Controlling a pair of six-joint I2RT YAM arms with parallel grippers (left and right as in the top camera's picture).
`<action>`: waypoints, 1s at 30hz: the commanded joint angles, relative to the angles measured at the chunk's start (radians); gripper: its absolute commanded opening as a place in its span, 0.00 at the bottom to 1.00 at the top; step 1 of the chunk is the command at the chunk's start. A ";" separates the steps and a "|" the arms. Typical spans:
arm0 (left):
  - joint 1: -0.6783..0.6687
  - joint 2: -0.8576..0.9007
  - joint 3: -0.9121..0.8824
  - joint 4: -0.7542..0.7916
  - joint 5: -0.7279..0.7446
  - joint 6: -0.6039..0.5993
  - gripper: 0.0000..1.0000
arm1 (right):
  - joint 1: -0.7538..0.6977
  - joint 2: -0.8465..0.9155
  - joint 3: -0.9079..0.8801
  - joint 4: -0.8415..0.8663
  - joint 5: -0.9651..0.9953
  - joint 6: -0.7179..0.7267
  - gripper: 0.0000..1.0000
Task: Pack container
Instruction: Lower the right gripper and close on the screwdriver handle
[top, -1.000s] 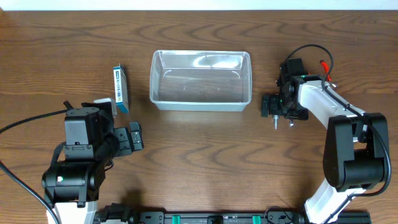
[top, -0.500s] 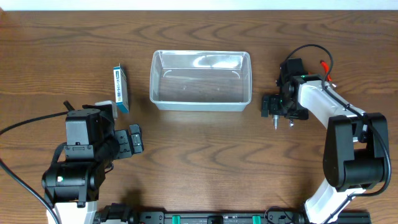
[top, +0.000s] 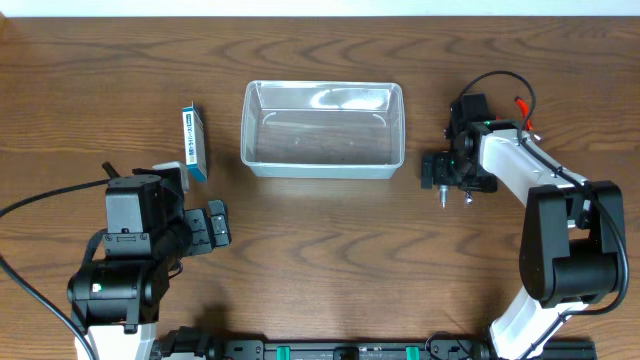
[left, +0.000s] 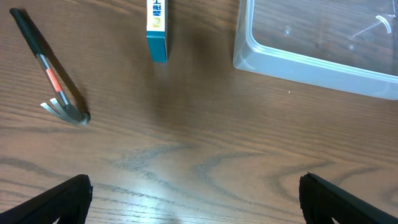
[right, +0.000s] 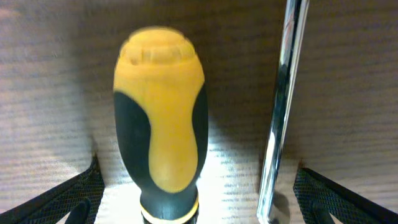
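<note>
The container (top: 322, 130) is a clear, low-walled plastic bin at the table's middle back with nothing in it; its near-left corner (left: 311, 50) shows in the left wrist view. My left gripper (top: 218, 222) hovers open over bare wood in front and to the left of it, fingers (left: 59, 200) wide apart with nothing between them. My right gripper (top: 455, 180) stands open to the right of the container, low over a yellow-and-black screwdriver handle (right: 160, 112) and a chrome shaft (right: 281, 118). Both lie between its fingers (right: 339, 198) without touching them.
A small blue-and-white box (top: 194, 143) stands left of the container, also seen from the left wrist (left: 157, 30). A small pronged garden hoe with a black handle and orange band lies to the left of that box. Two tool tips (top: 445, 198) stick out below the right gripper.
</note>
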 joint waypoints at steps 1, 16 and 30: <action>-0.003 -0.002 0.018 -0.003 -0.008 0.017 0.98 | 0.003 -0.008 0.030 -0.014 0.005 -0.033 0.99; -0.003 -0.002 0.018 -0.003 -0.008 0.017 0.98 | 0.075 -0.062 0.049 -0.019 -0.077 -0.161 0.99; -0.003 -0.002 0.018 -0.003 -0.008 0.017 0.98 | 0.058 -0.036 0.044 -0.005 -0.070 -0.153 0.99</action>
